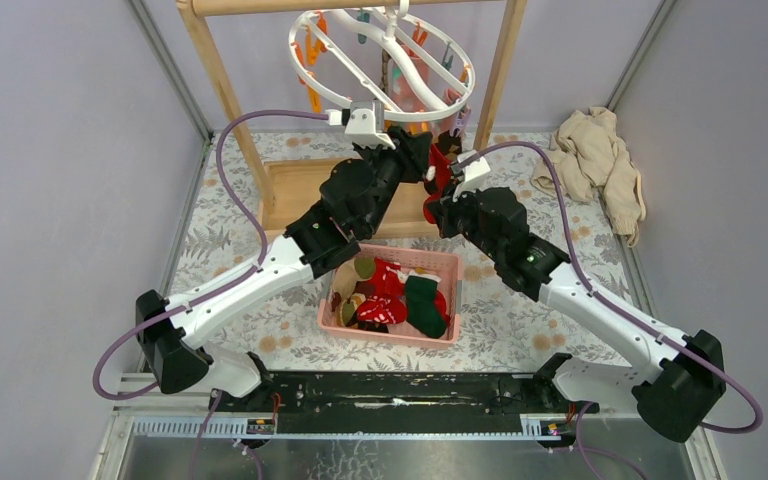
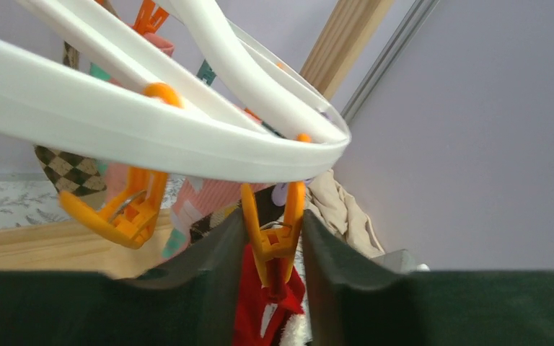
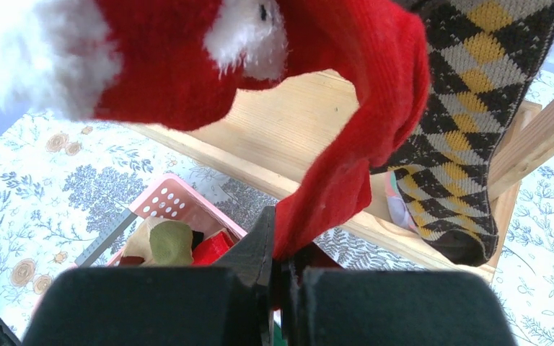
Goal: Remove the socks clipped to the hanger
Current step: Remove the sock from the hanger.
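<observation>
The white ring hanger [image 1: 312, 88] hangs from the wooden rack at the top centre. It also fills the top of the left wrist view [image 2: 115, 130]. A red sock with white fluff [image 1: 441, 170] hangs from an orange clip [image 2: 278, 238]. My left gripper [image 1: 422, 150] is raised to the ring, and its fingers [image 2: 223, 252] press both handles of that clip. The clip's tip still pinches the red sock [image 2: 260, 310]. My right gripper [image 3: 285, 245] is shut on the lower end of the red sock [image 3: 173, 65]. A brown argyle sock [image 3: 469, 108] and a pink one [image 2: 209, 198] hang behind.
A pink basket [image 1: 446, 262] with red and green socks sits on the table between the arms. The rack's wooden posts [image 1: 222, 90] and base board [image 3: 296, 130] stand behind it. A beige cloth heap [image 1: 595, 160] lies at the back right. A second orange clip [image 2: 126, 209] hangs empty.
</observation>
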Robot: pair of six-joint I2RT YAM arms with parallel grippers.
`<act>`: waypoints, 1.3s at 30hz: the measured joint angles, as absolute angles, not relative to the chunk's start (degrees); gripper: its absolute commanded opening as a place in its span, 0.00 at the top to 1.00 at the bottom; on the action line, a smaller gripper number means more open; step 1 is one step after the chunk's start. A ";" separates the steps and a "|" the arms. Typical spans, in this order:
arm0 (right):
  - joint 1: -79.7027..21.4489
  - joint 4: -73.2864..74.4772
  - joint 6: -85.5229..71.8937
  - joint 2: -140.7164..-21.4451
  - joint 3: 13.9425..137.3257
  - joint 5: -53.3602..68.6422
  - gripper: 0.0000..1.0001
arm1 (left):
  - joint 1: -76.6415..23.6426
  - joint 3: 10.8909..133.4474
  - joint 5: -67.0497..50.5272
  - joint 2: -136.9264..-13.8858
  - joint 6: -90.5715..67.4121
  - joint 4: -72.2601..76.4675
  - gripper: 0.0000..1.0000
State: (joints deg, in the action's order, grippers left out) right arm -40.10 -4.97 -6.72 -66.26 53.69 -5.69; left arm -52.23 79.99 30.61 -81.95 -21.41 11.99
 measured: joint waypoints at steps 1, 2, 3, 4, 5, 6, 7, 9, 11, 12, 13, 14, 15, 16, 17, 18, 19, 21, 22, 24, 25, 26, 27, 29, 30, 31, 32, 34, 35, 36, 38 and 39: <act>-40.10 -4.93 -6.72 -65.95 53.52 -5.54 1.00 | -52.23 79.99 30.61 -81.93 -21.30 11.97 0.53; -40.10 -4.93 -6.74 -65.63 53.32 -5.37 1.00 | -52.14 79.99 30.65 -81.91 -21.19 11.99 0.53; -40.10 -4.91 -6.74 -65.32 53.15 -5.30 1.00 | -52.05 79.99 30.65 -81.91 -21.10 12.01 0.52; -40.10 -4.86 -6.74 -65.10 52.99 -5.23 1.00 | -52.01 79.99 30.65 -81.89 -21.02 12.01 0.50; -40.10 -4.78 -6.74 -64.97 52.93 -5.15 1.00 | -52.01 79.99 30.65 -81.89 -20.99 12.03 0.48; -40.10 -4.73 -6.76 -64.90 52.86 -5.04 1.00 | -51.96 79.99 30.63 -81.89 -20.97 12.03 0.46; -40.10 -4.67 -6.79 -64.88 52.84 -5.02 1.00 | -51.94 79.99 30.63 -81.89 -20.91 12.03 0.45; -40.10 -4.47 -6.90 -64.88 52.73 -4.93 1.00 | -51.96 79.99 30.63 -81.89 -20.86 12.05 0.44; -40.10 -4.29 -6.94 -64.88 52.62 -4.89 1.00 | -51.94 79.99 30.61 -81.89 -20.84 12.08 0.41; -40.10 -4.12 -6.96 -64.88 52.62 -4.89 1.00 | -51.94 79.99 30.61 -81.89 -20.84 12.08 0.40; -40.10 -4.08 -7.05 -64.88 52.58 -4.89 1.00 | -51.94 79.99 30.63 -81.89 -20.84 12.16 0.39; -40.10 -4.05 -7.11 -64.88 52.53 -4.89 1.00 | -51.94 79.99 30.63 -81.89 -20.82 12.27 0.39; -40.10 -4.05 -7.16 -64.88 52.42 -4.86 1.00 | -51.94 79.99 30.63 -81.89 -20.82 12.47 0.39; -40.10 -4.03 -7.22 -64.88 52.31 -4.84 1.00 | -51.94 79.99 30.63 -81.89 -20.82 12.67 0.38; -40.10 -4.01 -7.31 -64.88 52.18 -4.84 1.00 | -51.90 79.99 30.63 -81.89 -20.82 12.91 0.38; -40.10 -3.90 -7.33 -64.88 52.05 -4.84 1.00 | -51.75 79.99 30.63 -81.89 -20.82 13.17 0.38; -40.10 -3.81 -7.35 -64.88 51.92 -4.84 1.00 | -51.70 79.99 30.63 -81.89 -20.82 13.37 0.38; -40.10 -3.60 -7.35 -64.88 51.75 -4.80 1.00 | -51.68 79.99 30.63 -81.89 -20.82 13.67 0.39; -40.10 -3.51 -7.38 -64.88 51.70 -4.78 1.00 | -51.68 79.99 30.63 -81.91 -20.82 13.76 0.39; -40.10 -3.51 -7.42 -64.88 51.68 -4.64 1.00 | -51.68 80.01 30.63 -81.95 -20.82 13.80 0.42; -40.10 -3.49 -7.42 -64.88 51.66 -4.47 1.00 | -51.68 80.03 30.63 -82.00 -20.82 13.82 0.44; -40.10 -3.51 -7.44 -64.88 51.66 -4.38 1.00 | -51.68 80.03 30.63 -82.06 -20.84 13.82 0.46; -40.10 -3.49 -7.49 -64.88 51.64 -4.23 1.00 | -51.68 80.03 30.61 -82.13 -20.82 13.87 0.48; -40.10 -3.49 -7.53 -64.86 51.53 -3.81 1.00 | -51.68 80.03 30.61 -82.32 -20.80 13.96 0.51; -40.10 -3.49 -7.55 -64.86 51.44 -3.77 1.00 | -51.68 80.03 30.61 -82.41 -20.80 13.98 0.53; -40.10 -3.44 -7.55 -64.86 51.40 -3.68 1.00 | -51.68 80.03 30.61 -82.43 -20.80 14.00 0.57; -40.10 -3.46 -7.57 -64.86 51.29 -3.57 1.00 | -51.68 80.03 30.61 -82.46 -20.78 13.98 0.61; -40.10 -3.46 -7.60 -64.86 51.09 -3.49 1.00 | -51.68 80.05 30.63 -82.46 -20.78 14.06 0.66; -40.10 -3.44 -7.60 -64.86 50.98 -3.49 1.00 | -51.68 80.07 30.63 -82.46 -20.60 14.09 0.68; -40.10 -3.42 -7.64 -64.86 50.87 -3.49 1.00 | -51.68 80.14 30.63 -82.46 -20.58 14.06 0.69; -40.10 -3.31 -7.75 -64.86 50.74 -3.40 1.00 | -51.68 80.42 30.63 -82.52 -20.34 13.96 0.74; -40.10 -3.29 -7.77 -64.86 50.70 -3.40 1.00 | -51.70 80.60 30.61 -82.54 -20.29 13.91 0.76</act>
